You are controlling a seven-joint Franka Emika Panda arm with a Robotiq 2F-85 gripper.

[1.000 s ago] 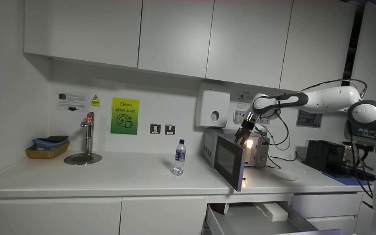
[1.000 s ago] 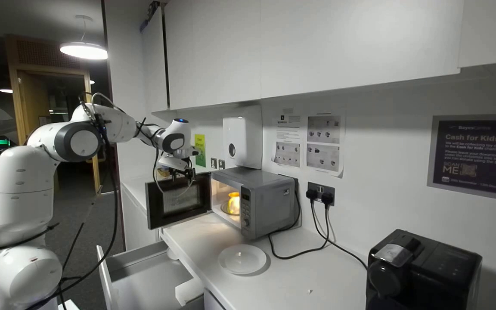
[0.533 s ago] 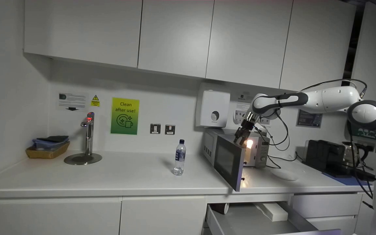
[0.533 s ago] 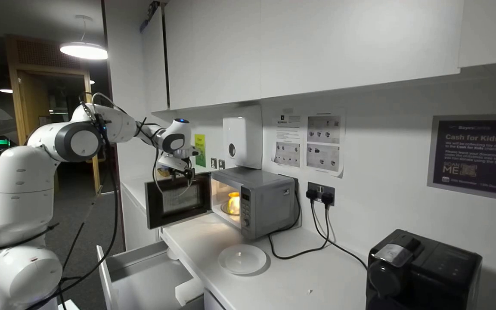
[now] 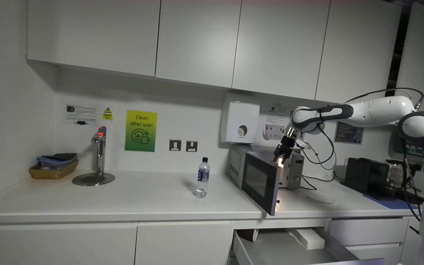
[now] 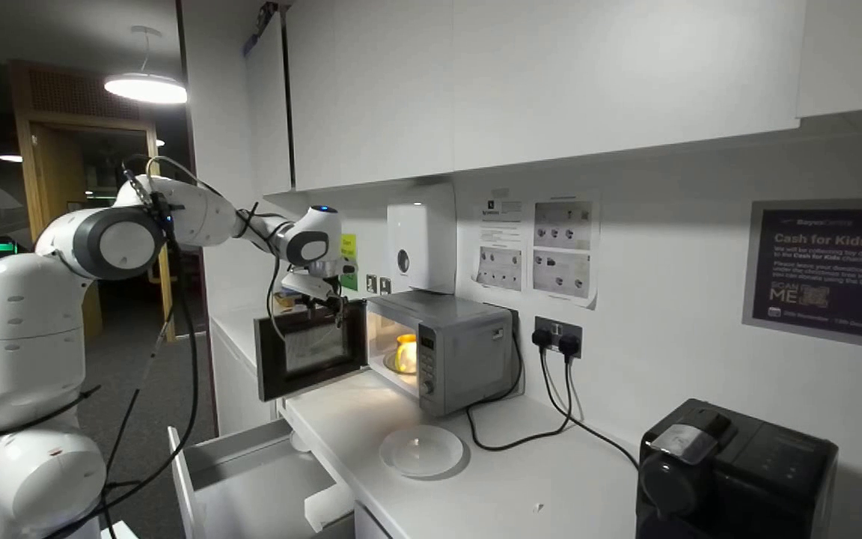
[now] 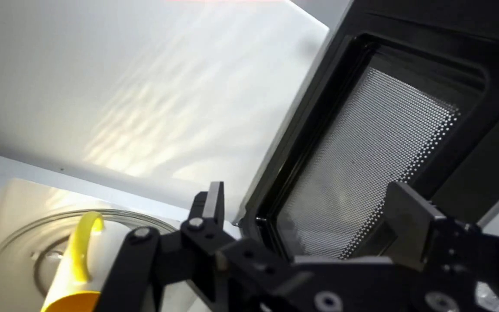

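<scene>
Clearly, the gripper [image 7: 305,195] stands spread wide in the wrist view, with nothing clasped between its fingers [image 7: 405,221]. Just past them is the inner face of the microwave door [image 7: 349,169], swung open; both exterior views put the gripper by the door's upper edge, though whether the two touch cannot be told. A white mug [image 7: 104,251] sits inside the lit microwave [image 6: 468,359], on the glass turntable [image 7: 17,260]. The wrist view gives its yellow handle [image 7: 79,247] and yellow inside; in an exterior view the door screens the cavity, leaving just a bright glow [image 5: 280,163] by the gripper. The microwave stands toward the back edge of the counter [image 6: 573,486]. Nearer the front edge, both exterior views show a white plate [image 6: 431,453]. Below that edge a drawer [image 5: 274,254] is pulled out, a white box [image 5: 309,238] in it. Farther along, in an exterior view, a bottle [image 5: 202,180] stands upright between the front and back edges, with the tap [image 5: 100,158] and, in the back corner, a basket [image 5: 50,173] beyond it. A black coffee machine [image 6: 730,479] stands toward the counter's opposite end. In an exterior view, a hanging lamp [image 6: 145,88] is farthest off.
</scene>
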